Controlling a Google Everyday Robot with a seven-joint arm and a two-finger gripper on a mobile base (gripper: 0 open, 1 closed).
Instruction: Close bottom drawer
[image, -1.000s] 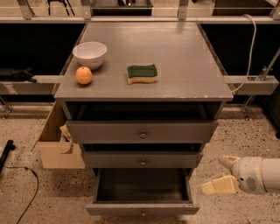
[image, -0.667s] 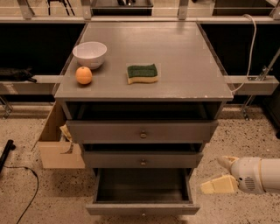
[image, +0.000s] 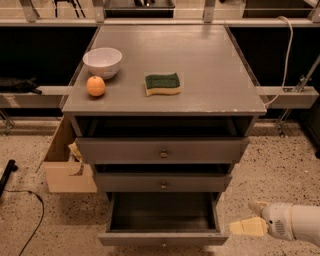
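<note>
Camera view showed the end effector (image: 253, 216) low at the right, its fingers spread and holding nothing, just beside the bottom drawer (image: 162, 238) but not touching it. That drawer, lowest under the table (image: 210, 75), stood pulled well out, so the closing push was not yet done. No brand or writing was legible.

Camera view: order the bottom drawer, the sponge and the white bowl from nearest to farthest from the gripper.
The gripper sits low at the right.
1. bottom drawer, pulled out, just left of it.
2. sponge, middle of the cabinet top.
3. white bowl, far left of the top.
</note>
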